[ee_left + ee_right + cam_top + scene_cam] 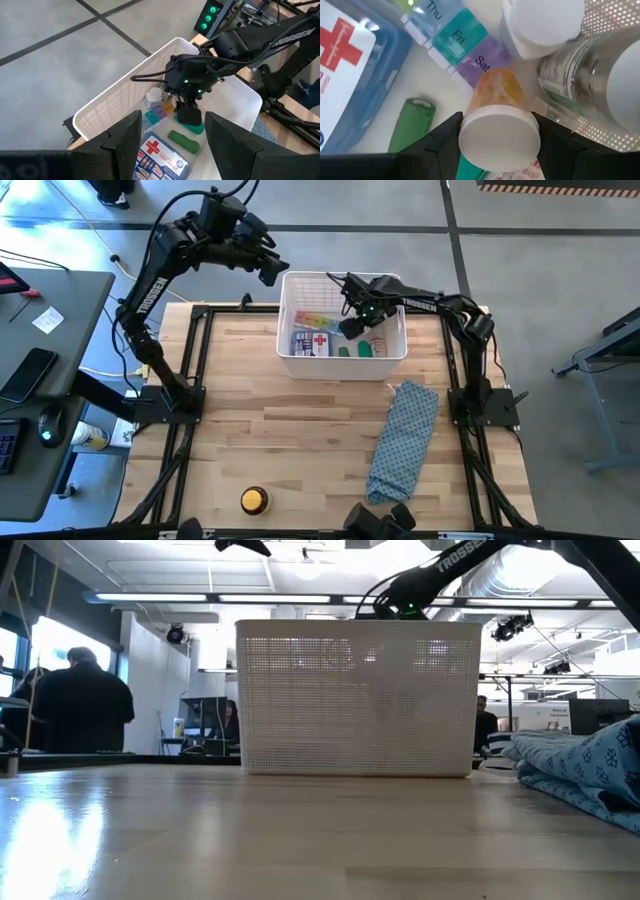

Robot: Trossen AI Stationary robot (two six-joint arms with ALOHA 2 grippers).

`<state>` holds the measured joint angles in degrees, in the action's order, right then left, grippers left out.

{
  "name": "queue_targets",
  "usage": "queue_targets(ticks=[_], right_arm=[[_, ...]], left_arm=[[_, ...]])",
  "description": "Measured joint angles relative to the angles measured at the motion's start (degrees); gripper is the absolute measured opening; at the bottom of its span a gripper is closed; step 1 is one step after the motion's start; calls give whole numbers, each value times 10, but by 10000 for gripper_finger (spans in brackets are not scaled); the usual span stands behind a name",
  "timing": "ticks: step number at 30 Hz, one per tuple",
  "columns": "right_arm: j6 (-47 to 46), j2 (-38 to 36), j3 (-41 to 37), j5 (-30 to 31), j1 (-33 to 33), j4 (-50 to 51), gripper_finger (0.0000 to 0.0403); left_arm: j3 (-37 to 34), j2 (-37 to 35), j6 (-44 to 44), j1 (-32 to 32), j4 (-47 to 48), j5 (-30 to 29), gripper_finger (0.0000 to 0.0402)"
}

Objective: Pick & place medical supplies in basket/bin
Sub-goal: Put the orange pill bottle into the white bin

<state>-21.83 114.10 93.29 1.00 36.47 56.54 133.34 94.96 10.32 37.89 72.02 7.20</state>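
Observation:
The white lattice basket (292, 364) stands at the table's far middle, seen side-on in the low view (360, 700). In it lie the red-cross pack (345, 55), the rainbow pill organiser (455, 37), a green tube (410, 127) and white-capped bottles (545, 22). My right gripper (500, 142) reaches down into the basket (355, 328), shut on an orange bottle with a white cap. My left gripper (170, 135) hovers open above the basket's far left corner (270, 272). The round yellow tin (254, 500) sits on the table near the near edge. My right gripper holds the orange bottle at its white cap end (500, 135), pinched between the two fingers, one on each side of the cap. The fingers come from above, pointing down into the basket. The bottle's orange body (495, 87) points away from the gripper toward the pill organiser's purple end.
The long blue patterned cloth (403, 440) lies on the table's right side, from beside the basket toward the near edge. Bare wood lies left and middle. People stand in the room behind the table (80, 700).

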Motion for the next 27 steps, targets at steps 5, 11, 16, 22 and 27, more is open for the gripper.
queue_targets(ticks=[5, 11, 16, 22, 27], right_arm=[[9, 3, -9, 6, 5, -12, 202], [29, 14, -29, 10, 9, -12, 202], [28, 15, -35, 23, 11, -10, 202], [28, 15, -35, 23, 11, -11, 205], [33, 15, -35, 24, 11, -11, 229]], left_arm=[[0, 0, -1, 0, -2, 0, 248], [0, 0, -2, 0, 1, 12, 248], [0, 0, 4, 0, 1, 14, 248], [0, 0, 4, 0, 1, 14, 248], [0, 0, 7, 0, 1, 15, 248]])
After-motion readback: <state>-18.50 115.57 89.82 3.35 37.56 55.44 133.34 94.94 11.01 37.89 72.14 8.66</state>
